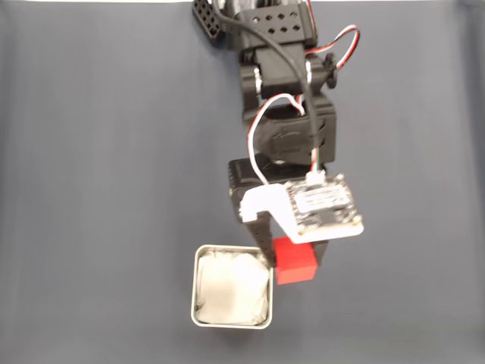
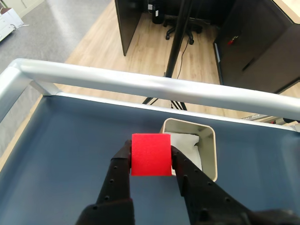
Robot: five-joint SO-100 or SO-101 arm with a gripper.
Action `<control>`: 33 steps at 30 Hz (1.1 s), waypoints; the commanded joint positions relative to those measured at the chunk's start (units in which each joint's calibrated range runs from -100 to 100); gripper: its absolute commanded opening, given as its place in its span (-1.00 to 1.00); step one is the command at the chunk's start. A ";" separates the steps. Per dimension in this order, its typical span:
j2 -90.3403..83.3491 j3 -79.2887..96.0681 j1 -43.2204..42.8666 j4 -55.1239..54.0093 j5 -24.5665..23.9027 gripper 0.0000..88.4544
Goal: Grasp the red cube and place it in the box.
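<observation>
My tool (image 2: 151, 154) is closed on the red cube (image 2: 150, 154), one black finger (image 2: 123, 161) pressed to the cube's left face and the other to its right face in the wrist view, so the cube is held between them and fills the gap. In the fixed view, which looks straight down, my arm reaches from the top edge toward the bottom of the picture, over a dark blue-grey bench (image 1: 98, 189). A white circuit board (image 1: 322, 205) rides on the wrist and covers most of the tool there; the red cube (image 1: 295, 261) shows just below it. The box (image 1: 232, 287), a small square light grey tray with rounded corners and a crumpled white lining, sits on the bench just left of the cube in that view, its top right corner close beside the cube; I cannot tell whether they touch. In the wrist view the box (image 2: 208, 147) lies just beyond the cube and a little to the right, partly hidden behind it. Farther off, a silver rail (image 2: 140, 84) runs along the far edge of the bench (image 2: 61, 154), with a wooden floor (image 2: 140, 42) and dark office furniture beyond.
</observation>
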 commanded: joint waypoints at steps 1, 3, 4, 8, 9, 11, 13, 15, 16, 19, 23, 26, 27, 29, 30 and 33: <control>0.23 -3.83 1.77 0.34 -0.49 -0.77; 1.27 -4.74 2.48 0.34 -0.59 -0.77; 1.87 -5.38 2.83 0.34 -0.68 -0.77; 4.04 -7.48 4.26 0.10 -0.73 -0.77; 4.65 -8.03 4.54 0.10 -0.73 -0.77; 5.69 -9.03 5.25 0.01 -0.73 -0.77; 6.55 -9.85 5.82 0.01 -0.78 -0.77; 7.33 -10.49 6.31 -0.07 -0.83 -0.77; 7.59 -10.76 6.53 -0.07 -0.83 -0.77; 8.37 -11.49 7.31 -0.15 -0.83 -0.77; 8.89 -11.86 8.16 -0.23 -0.78 -0.77; 8.98 -11.68 8.59 -0.23 -0.78 -0.77; 8.89 -11.40 8.73 -0.31 -0.78 -0.77; 8.63 -11.04 8.87 -0.31 -0.78 -0.77; 8.55 -10.86 8.87 -0.31 -0.78 -0.77; 8.29 -10.49 8.87 -0.40 -0.78 -0.77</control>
